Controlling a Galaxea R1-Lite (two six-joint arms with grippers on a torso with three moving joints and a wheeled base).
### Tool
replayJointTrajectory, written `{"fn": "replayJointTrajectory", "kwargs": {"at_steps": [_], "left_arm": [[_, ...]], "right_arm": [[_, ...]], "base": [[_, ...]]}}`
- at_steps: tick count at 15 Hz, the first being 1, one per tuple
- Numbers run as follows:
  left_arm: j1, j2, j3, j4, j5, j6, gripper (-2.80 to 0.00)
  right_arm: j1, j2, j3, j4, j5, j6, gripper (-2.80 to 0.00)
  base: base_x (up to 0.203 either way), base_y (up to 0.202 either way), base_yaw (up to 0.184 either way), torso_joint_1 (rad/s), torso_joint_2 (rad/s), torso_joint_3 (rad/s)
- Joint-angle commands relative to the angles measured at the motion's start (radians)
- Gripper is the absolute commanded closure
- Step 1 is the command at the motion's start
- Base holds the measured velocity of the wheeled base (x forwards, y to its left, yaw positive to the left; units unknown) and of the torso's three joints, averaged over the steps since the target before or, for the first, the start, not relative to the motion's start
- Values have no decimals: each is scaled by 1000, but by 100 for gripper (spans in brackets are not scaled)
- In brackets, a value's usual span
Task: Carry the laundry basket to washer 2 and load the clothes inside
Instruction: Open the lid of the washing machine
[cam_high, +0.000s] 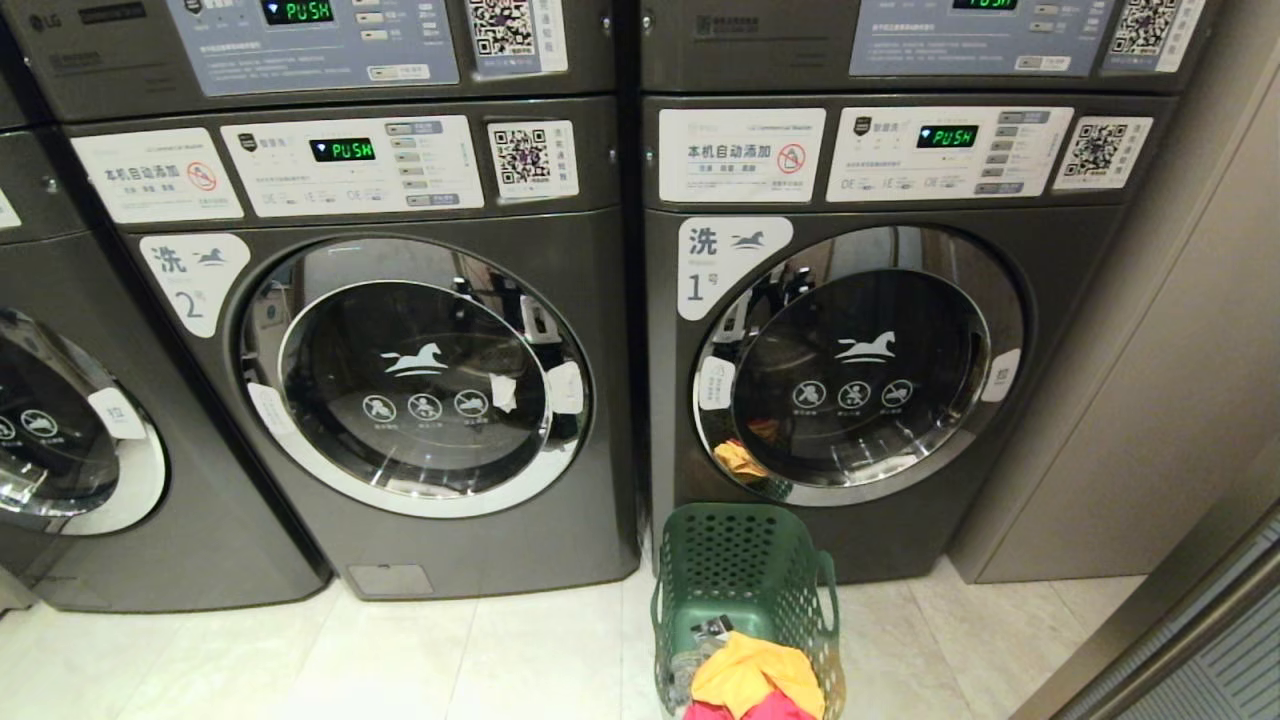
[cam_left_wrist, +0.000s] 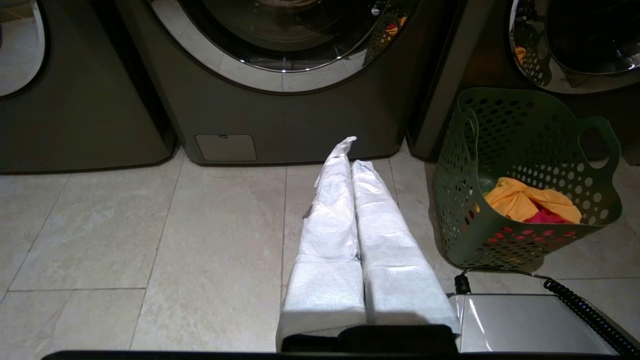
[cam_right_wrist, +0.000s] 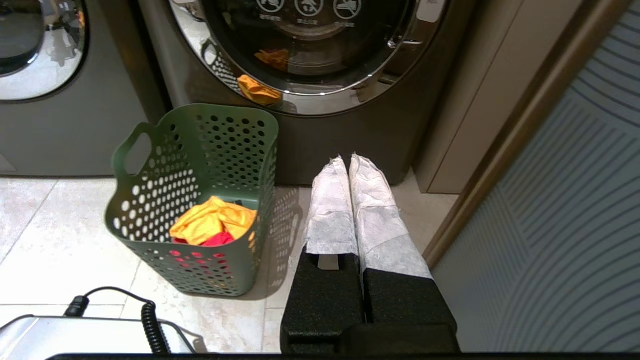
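The dark green laundry basket (cam_high: 745, 590) stands on the floor in front of the washer labelled 1, holding yellow and red clothes (cam_high: 755, 680). Washer 2 (cam_high: 400, 370) is to its left, round glass door closed. My left gripper (cam_left_wrist: 352, 152) is shut and empty, hanging low above the floor tiles left of the laundry basket (cam_left_wrist: 520, 190), facing washer 2 (cam_left_wrist: 280, 100). On the other side of the laundry basket (cam_right_wrist: 200, 200), my right gripper (cam_right_wrist: 346, 159) is likewise shut with nothing in it. Neither arm shows in the head view.
The washer labelled 1 (cam_high: 860, 360) has its door closed. A third washer (cam_high: 60, 430) stands at far left. A beige wall panel (cam_high: 1150, 380) and a sliding door frame (cam_right_wrist: 525, 150) close off the right. The robot's base with a coiled cable (cam_right_wrist: 150, 325) sits on the near side of the basket.
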Motion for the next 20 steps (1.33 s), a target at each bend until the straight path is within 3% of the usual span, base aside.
{"fn": "replayJointTrajectory", "kwargs": {"at_steps": [1,11,20], "left_arm": [[0,0,0,1,0,0,0],[0,0,0,1,0,-2,0],[0,0,0,1,0,0,0]], "right_arm": [[0,1,0,1,0,-1,0],[0,1,0,1,0,-1,0],[0,2,0,1,2,-1,0]], "base": [[0,-195,-1,2,-6,2],[0,-179,0,3,0,4],[0,0,0,2,2,-32]]}}
